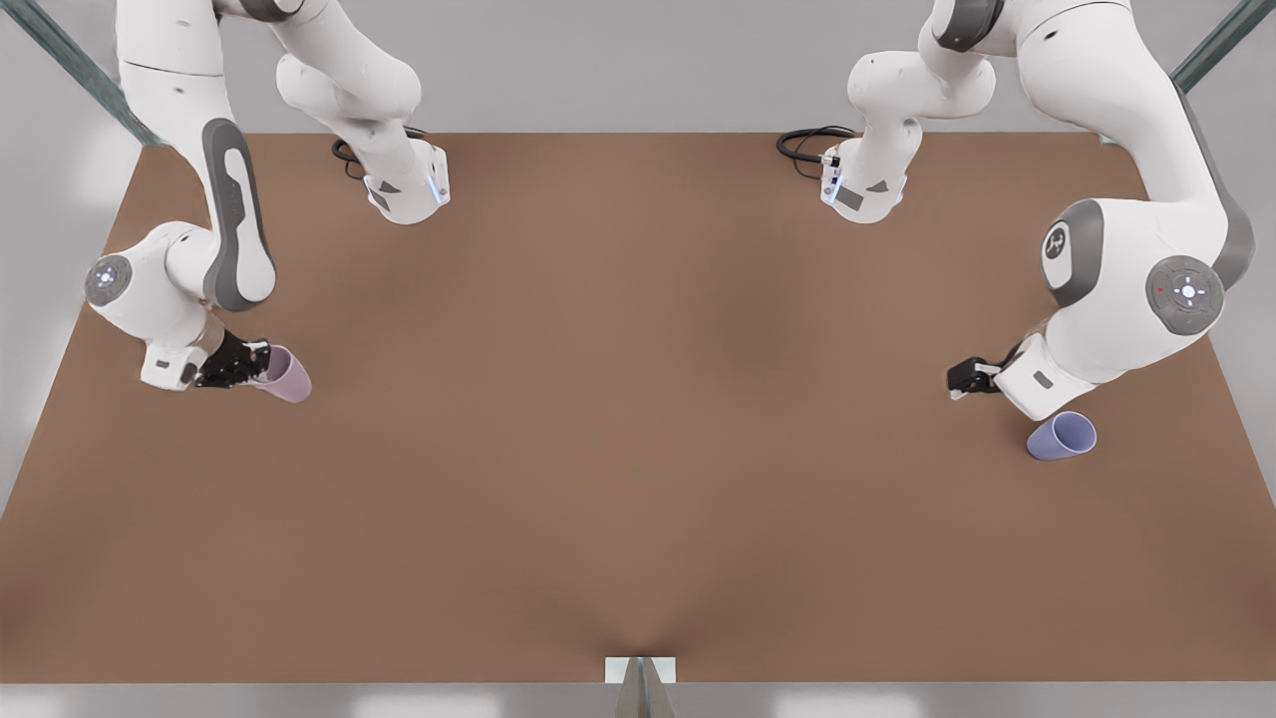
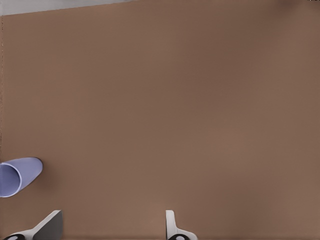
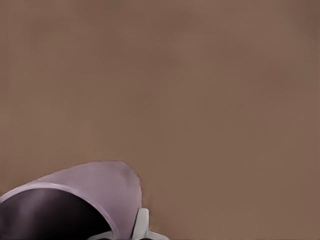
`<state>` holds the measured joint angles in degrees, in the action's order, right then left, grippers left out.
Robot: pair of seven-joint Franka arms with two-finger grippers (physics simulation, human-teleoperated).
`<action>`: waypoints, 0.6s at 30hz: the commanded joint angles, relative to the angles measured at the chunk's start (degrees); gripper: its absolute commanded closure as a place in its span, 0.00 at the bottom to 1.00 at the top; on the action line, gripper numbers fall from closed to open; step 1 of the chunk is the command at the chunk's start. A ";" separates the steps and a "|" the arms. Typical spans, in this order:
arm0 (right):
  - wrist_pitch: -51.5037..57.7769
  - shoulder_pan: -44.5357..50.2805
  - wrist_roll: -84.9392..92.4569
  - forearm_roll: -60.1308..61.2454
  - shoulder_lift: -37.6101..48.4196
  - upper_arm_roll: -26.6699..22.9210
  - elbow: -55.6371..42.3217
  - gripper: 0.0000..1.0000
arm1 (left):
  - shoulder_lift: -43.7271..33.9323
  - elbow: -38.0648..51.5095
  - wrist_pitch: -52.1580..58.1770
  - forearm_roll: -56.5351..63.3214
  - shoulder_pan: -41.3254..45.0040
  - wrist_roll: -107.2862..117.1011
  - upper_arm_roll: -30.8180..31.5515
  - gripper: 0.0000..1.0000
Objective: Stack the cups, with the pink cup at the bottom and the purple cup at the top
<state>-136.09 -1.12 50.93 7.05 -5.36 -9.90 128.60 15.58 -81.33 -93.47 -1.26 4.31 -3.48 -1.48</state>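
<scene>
Cups lie far apart on the brown tabletop (image 1: 638,449). The pink cup (image 1: 287,375) sits at the front view's left edge, standing upright, its rim facing up at the right gripper (image 1: 242,364), whose dark fingers (image 3: 141,223) close on the cup's wall, one inside the mouth, one outside. The purple cup (image 1: 1062,436) stands upright low at the front view's right, mouth facing up, just below the left gripper (image 1: 959,380). That gripper's fingers (image 2: 170,224) stand apart and hold nothing; the cup lies off to one side of them, behind the wrist, so reaching it probably calls for a swing back.
</scene>
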 commanded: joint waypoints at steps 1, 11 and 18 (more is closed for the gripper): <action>9.79 9.37 -31.66 0.33 0.09 0.75 -3.26 0.79 | 0.06 -1.10 -1.19 0.03 -0.27 -0.74 -0.90 0.00; 18.23 29.59 -102.16 -4.94 -33.48 23.70 -51.77 0.79 | 0.06 -14.64 -19.91 -1.99 -1.76 -13.39 -9.16 0.00; 22.36 41.72 -115.52 -9.86 -49.75 17.63 -71.82 0.79 | 4.28 -17.81 -30.02 -3.49 -5.37 -28.33 -10.65 0.00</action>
<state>-117.02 40.07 -9.53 -1.42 -54.48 8.26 57.57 19.66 -99.06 -115.73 -4.48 -0.64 -12.73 -12.08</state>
